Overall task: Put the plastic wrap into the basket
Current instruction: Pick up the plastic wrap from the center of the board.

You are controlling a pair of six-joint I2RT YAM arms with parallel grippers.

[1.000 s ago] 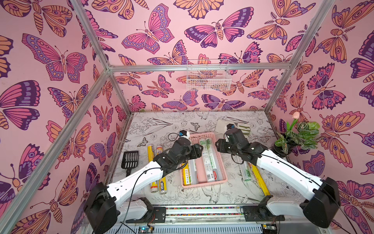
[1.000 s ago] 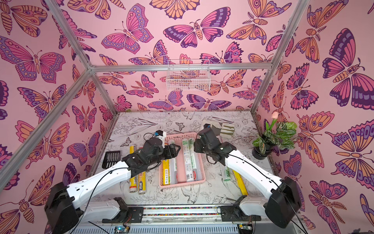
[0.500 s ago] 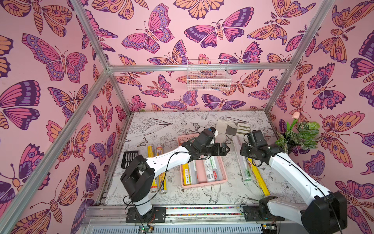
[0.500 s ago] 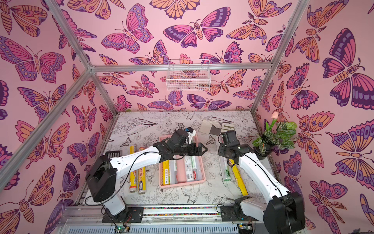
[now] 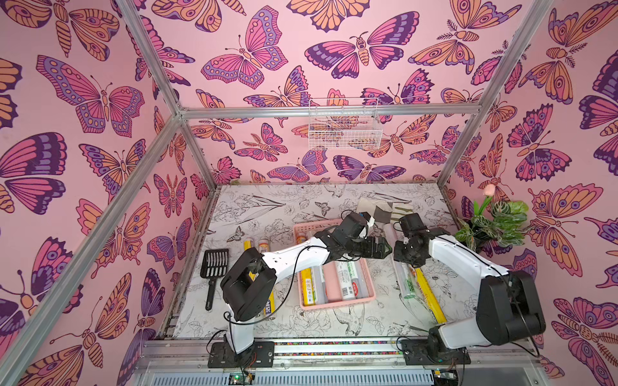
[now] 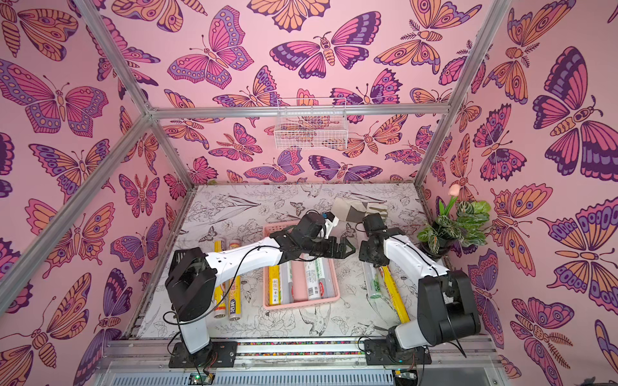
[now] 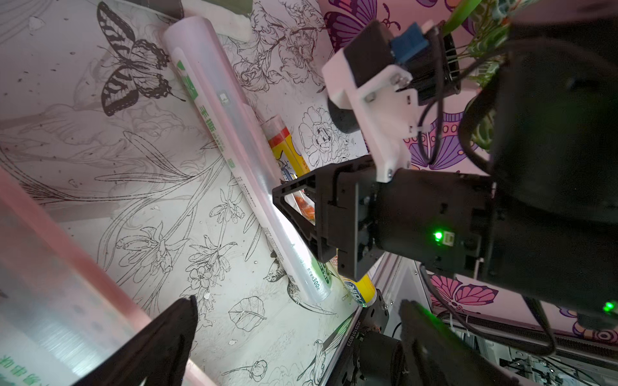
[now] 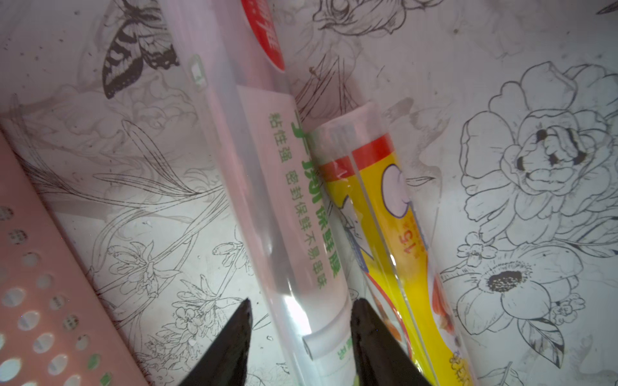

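The left arm [image 5: 294, 257] stretches from its base across toward the robot's right, forearm nearly level. The left claw [image 5: 384, 249] hangs in the air with its jaws spread wide (nothing sits between them in the left wrist view). The right arm [image 5: 461, 254] folds back over its base with the wrist bent steeply down, so the right claw [image 8: 297, 310] points at the table, jaws part-way apart.
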